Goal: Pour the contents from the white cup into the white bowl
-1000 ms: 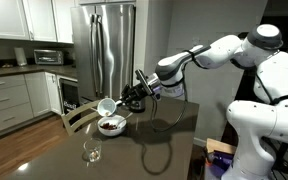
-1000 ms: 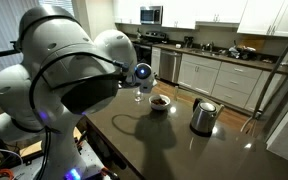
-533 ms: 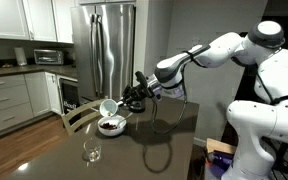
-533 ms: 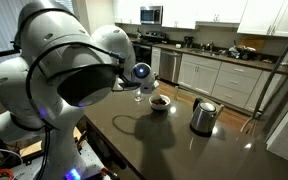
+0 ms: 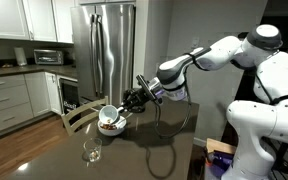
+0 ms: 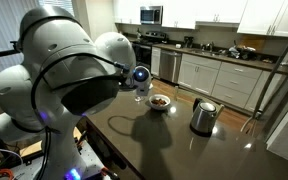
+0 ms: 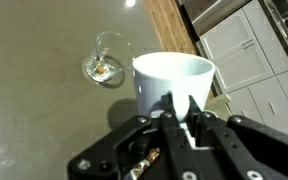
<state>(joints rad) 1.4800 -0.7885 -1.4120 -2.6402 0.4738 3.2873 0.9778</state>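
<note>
- In an exterior view, the arm reaches from the right over the dark table (image 5: 159,155). The gripper (image 5: 122,106) is shut on the white cup (image 5: 108,114).
- The cup hangs tipped just above the white bowl (image 5: 111,130) and covers part of it; the bowl's dark contents still show. At this size I cannot tell whether cup and bowl touch.
- A clear glass (image 5: 91,152) stands nearer the camera on the table, apart from the bowl. A steel fridge (image 5: 109,45) stands behind.
- In an exterior view, the robot's own body fills the near left and hides much of the table (image 6: 154,138). The bowl (image 6: 159,107) shows its dark inside, with a steel kettle (image 6: 203,116) to its right, apart from it.
- Above and to the left of the bowl, a small white and blue round shape sits at the end of the arm. It is too small to tell cup from gripper there.
- In the wrist view, the cup (image 7: 174,78) fills the middle. The gripper (image 7: 181,108) pinches the cup's handle between its closed fingers (image 7: 172,112).
- The cup's outer wall and part of its inside by the rim show, but its contents are hidden, and the bowl cannot be made out.
- The glass (image 7: 106,68) lies to the upper left on the table (image 7: 34,90), seen from above, with something small inside. Its far edge is blurred.
- Wooden floor (image 7: 169,25) and white cabinets (image 7: 254,55) show beyond the table edge, cut off by the frame.
</note>
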